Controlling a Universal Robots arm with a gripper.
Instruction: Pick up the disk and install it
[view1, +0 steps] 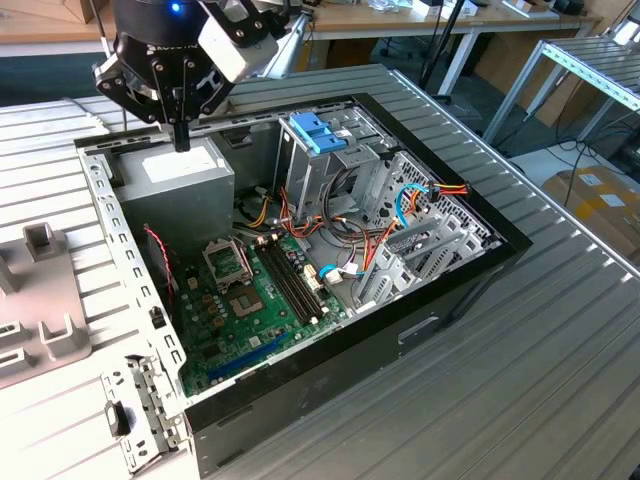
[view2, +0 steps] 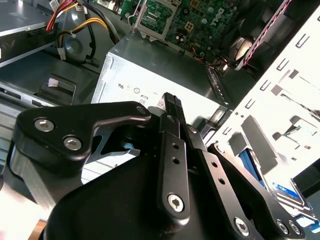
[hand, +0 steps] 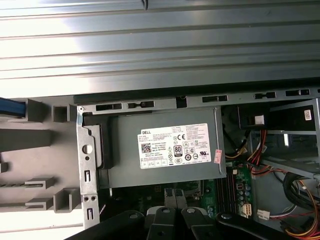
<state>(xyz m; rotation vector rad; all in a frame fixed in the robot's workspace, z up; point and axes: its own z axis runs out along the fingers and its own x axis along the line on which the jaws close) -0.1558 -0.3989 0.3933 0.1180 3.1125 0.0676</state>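
Note:
My gripper (view1: 180, 138) hangs over the grey power supply (view1: 175, 172) at the back corner of the open computer case, on the exterior view's left. Its black fingers (view2: 171, 102) are pressed together with nothing between them. The disk shows as a light-blue edge (hand: 10, 107) in a slot of the grey holder outside the case's rear panel. It appears again as a blue strip (view2: 252, 166) between the holder's posts in the second wrist view. The gripper (hand: 175, 196) is well apart from it, above the labelled power supply (hand: 165, 150).
The open case holds a green motherboard (view1: 250, 300), bundled cables (view1: 400, 205) and a metal drive cage with light-blue carrier tabs (view1: 318, 130) standing up from it. A grey slotted holder (view1: 40, 300) stands on the exterior view's left. Ribbed metal tabletop (view1: 520, 380) surrounds the case.

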